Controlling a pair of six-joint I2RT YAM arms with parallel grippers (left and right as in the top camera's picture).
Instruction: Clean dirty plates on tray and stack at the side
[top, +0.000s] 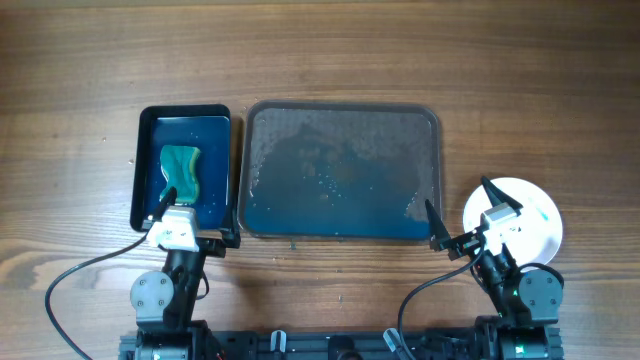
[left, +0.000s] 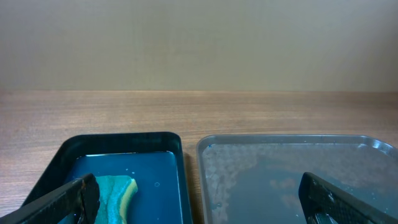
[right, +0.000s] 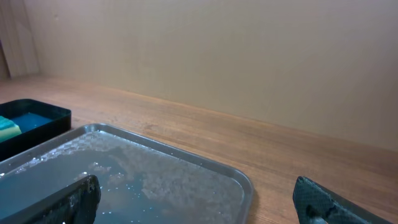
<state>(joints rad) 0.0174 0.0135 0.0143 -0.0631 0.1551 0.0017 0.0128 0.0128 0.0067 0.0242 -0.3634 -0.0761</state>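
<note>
Here, sponge (top: 181, 169) in black tray (top: 186, 110); grey tray (top: 340, 150) wet

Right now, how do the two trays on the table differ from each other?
The small tray is black with deeper walls; the large tray is grey, much wider, with a low rim. The small tray holds a green sponge in blue liquid; the large tray holds only a bluish wet film with droplets, no plates. Both are wet rounded rectangles, side by side on the wooden table.
</note>
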